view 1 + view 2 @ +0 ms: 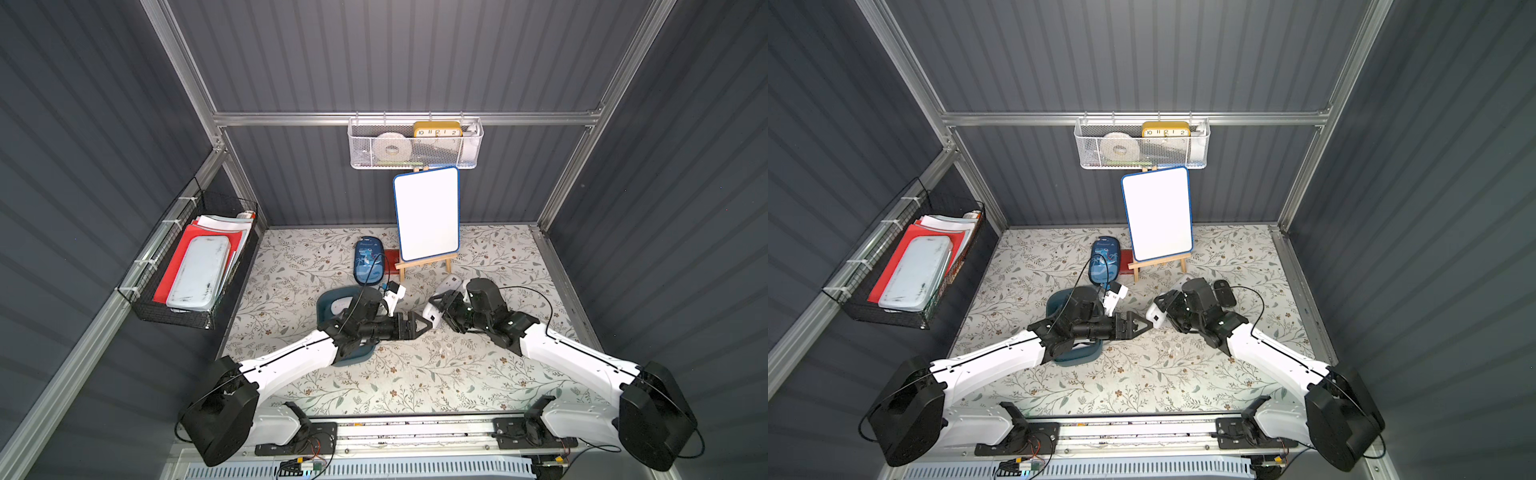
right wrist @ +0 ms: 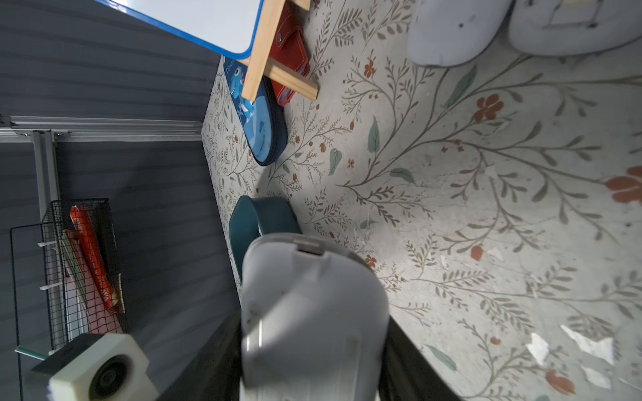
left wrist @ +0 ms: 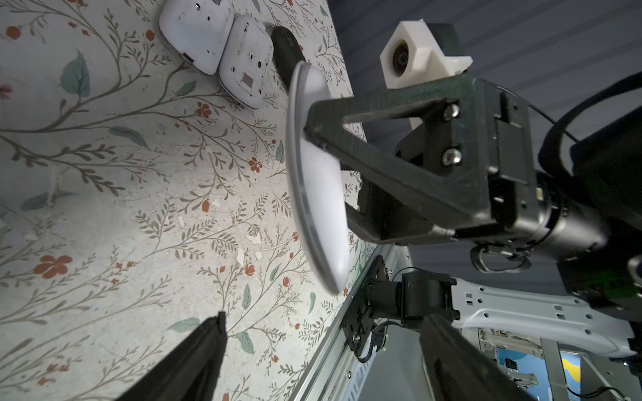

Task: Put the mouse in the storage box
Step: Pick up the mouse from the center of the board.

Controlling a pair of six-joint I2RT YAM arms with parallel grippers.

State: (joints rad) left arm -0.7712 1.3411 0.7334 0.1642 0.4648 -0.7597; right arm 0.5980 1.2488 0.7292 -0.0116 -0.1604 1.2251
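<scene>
My right gripper [image 1: 438,313] is shut on a white mouse [image 1: 431,316], held above the table mat at mid-table. That mouse fills the right wrist view [image 2: 312,312] between the jaws of the right gripper [image 2: 312,350]. The left wrist view shows the mouse [image 3: 319,180] edge-on. My left gripper [image 1: 420,326] is open and points at the mouse. Its fingertips [image 3: 219,323] stop just short of it, and the left gripper [image 3: 330,350] holds nothing. The dark teal storage box [image 1: 328,299] lies under my left arm, mostly hidden, and appears in a top view [image 1: 1059,301] and the right wrist view [image 2: 250,215].
Two more white mice [image 3: 194,34] [image 3: 246,62] and a black one [image 3: 285,48] lie behind my right arm. A blue dinosaur pencil case [image 1: 368,262], a red wallet [image 1: 390,257] and a whiteboard on an easel [image 1: 427,216] stand at the back. Wire baskets [image 1: 415,145] [image 1: 187,266] hang on the walls.
</scene>
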